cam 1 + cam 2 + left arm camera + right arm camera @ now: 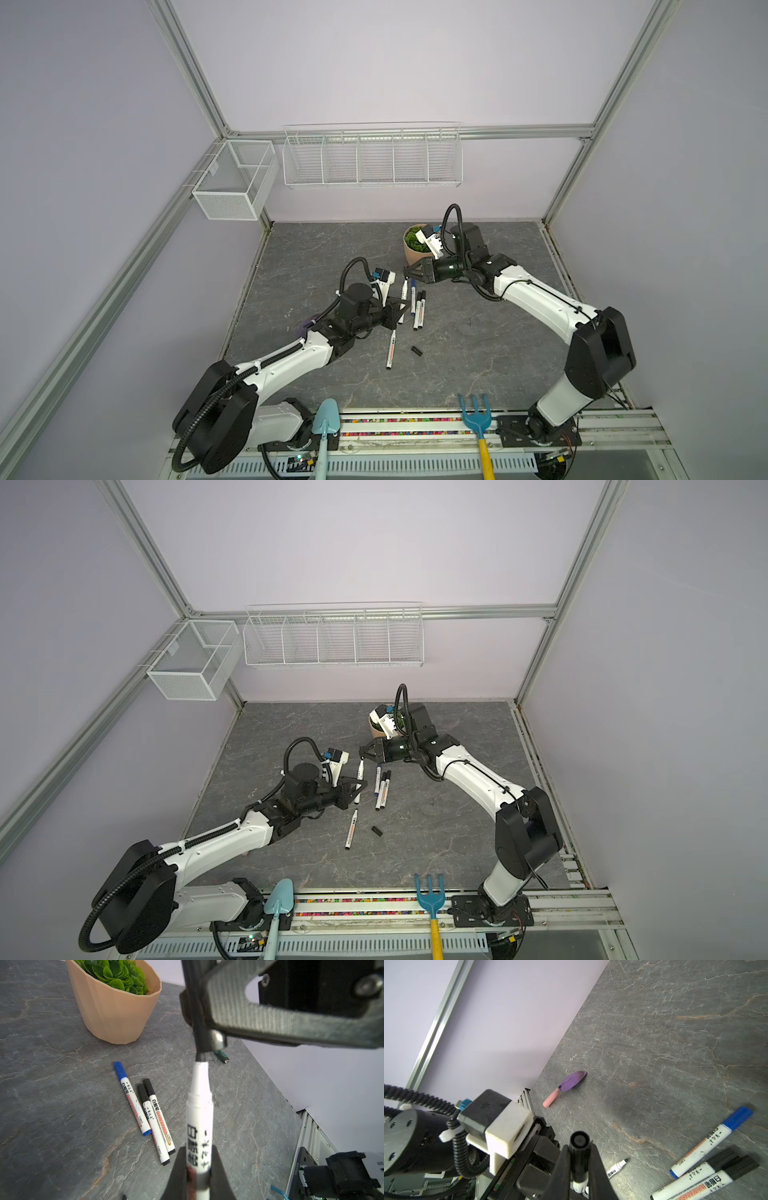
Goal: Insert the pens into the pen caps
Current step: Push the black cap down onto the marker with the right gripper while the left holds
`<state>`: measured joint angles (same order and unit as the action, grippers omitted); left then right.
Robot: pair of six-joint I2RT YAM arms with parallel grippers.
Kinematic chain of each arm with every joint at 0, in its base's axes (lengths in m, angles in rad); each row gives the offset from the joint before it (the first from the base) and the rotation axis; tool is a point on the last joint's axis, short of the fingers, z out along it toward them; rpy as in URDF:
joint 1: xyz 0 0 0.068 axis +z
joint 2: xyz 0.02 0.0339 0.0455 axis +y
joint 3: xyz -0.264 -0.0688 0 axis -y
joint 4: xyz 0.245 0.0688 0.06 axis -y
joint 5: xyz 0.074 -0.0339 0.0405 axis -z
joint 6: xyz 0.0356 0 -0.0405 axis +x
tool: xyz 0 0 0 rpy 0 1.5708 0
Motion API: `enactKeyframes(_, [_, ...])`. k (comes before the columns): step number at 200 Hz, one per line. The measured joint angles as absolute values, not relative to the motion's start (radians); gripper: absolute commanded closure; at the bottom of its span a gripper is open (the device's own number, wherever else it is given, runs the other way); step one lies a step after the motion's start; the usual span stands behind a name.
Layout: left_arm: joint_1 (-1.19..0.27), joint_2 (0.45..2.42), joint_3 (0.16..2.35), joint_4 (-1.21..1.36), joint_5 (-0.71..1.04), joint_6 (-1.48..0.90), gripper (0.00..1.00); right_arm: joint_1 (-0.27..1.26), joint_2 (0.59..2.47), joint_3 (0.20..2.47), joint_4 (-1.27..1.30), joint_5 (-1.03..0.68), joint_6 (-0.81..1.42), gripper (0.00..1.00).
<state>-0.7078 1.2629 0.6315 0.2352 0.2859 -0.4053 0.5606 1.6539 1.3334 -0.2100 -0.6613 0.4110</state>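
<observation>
Starting left: my left gripper (198,1155) is clamped tight on the pen (199,1118). Its fingers sit across the printed label, and the nib end pokes out ahead toward the other arm. Just behind that gripper, on the base side, a bare pen (391,349) lies flat with its nib exposed and no cap on.

On to the middle. Straight ahead of the left fingertips, my right gripper (579,1152) is pinched shut on a black cap (579,1140), holding it across its sides with the mouth facing the pen. The nib is just inside the mouth, but the white taper behind it shows, so I judge the cap isn't seated yet.

These parts look like light, stiff, smooth plastic. The risk, I reckon, is the barrel sliding back through the fingers as I push, or the cap cocking sideways. The hold on the label looks sound to me, and the push wants to run dead along the barrel.

Just right of my left gripper, the blue pen (133,1101) and two black pens (161,1124) lie side by side, caps on. Back toward the bases, right of the bare pen, sits a loose cap (417,351). It's small and likely to roll, so I'd take it across its sides.
</observation>
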Motion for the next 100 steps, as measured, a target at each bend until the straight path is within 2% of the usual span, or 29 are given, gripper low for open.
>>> enactKeyframes(100, [-0.707, 1.261, 0.632, 0.234, 0.284, -0.406, 1.0, 0.561, 1.668, 1.343, -0.208, -0.659, 0.415, 0.88])
